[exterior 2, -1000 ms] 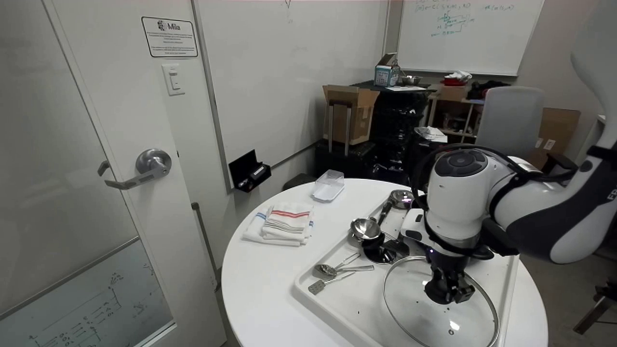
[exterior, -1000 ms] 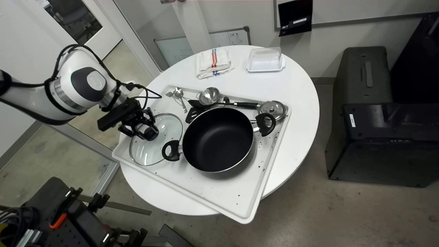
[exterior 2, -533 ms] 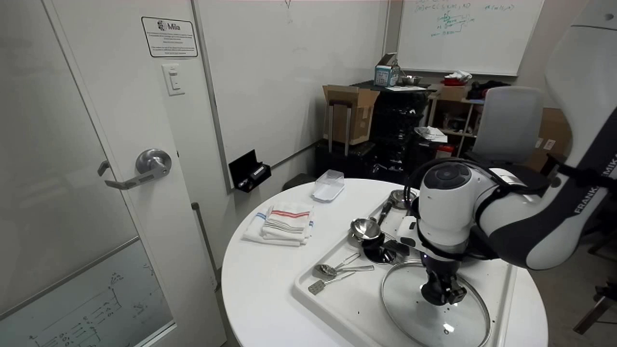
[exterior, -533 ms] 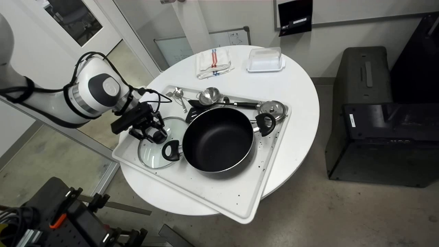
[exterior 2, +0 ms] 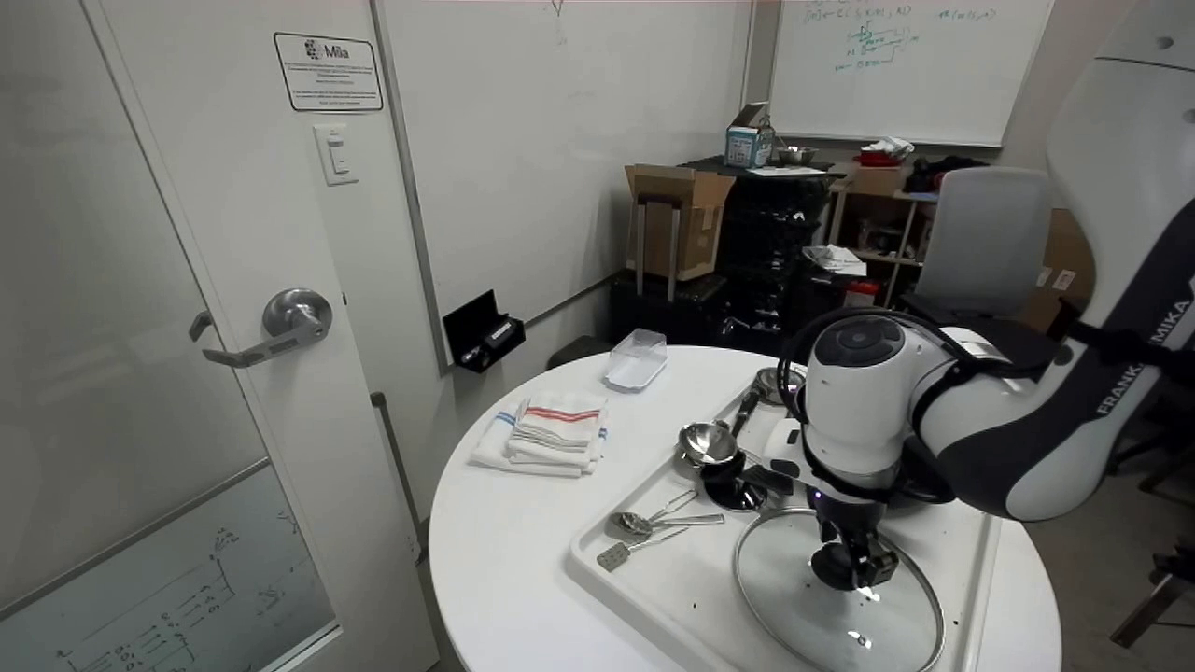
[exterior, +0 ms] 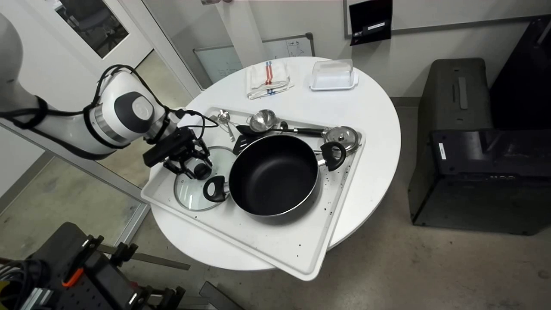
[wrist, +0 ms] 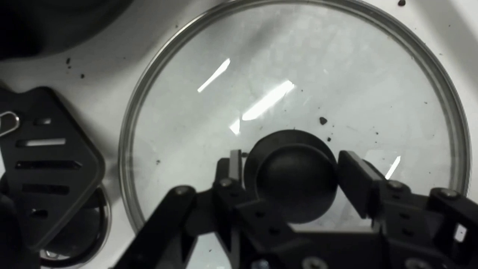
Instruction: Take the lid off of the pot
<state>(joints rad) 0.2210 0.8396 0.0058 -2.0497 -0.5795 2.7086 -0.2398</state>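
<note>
Found the lid [wrist: 298, 112] off the pot [exterior: 273, 176] and roughly level at its 9 o'clock in an exterior view, resting on the tray [exterior: 275, 241]. Saw the fingers [wrist: 356, 183] opening around the black knob [wrist: 297, 183], at its 9 and 3 o'clock in the wrist view, with a slight gap; judged them to be letting go of it. Took setting-down as done and letting go as the step in hand. Expected next to need a further spreading of the fingers and a straight rise off the knob. Marked the edges in an exterior view: the pot's near handle [exterior: 220, 188] across the glass toward 4 o'clock, contact impossible to tell; the tray's raised rim near at 7 o'clock, with little slack for drifting that way. Noted the slotted turner [wrist: 48, 177] just beside the glass at 9 o'clock in the wrist view, and small metal utensils [exterior: 224, 117] between 12 and 1 o'clock in an exterior view, with folded towels [exterior: 267, 79] farther off on the table [exterior: 381, 129] at 1 o'clock. Judged most room for shifting to lie along the tray at the pot's 6 o'clock, and for withdrawing, upward and back along the arm [exterior: 129, 112] toward 10 o'clock.
</note>
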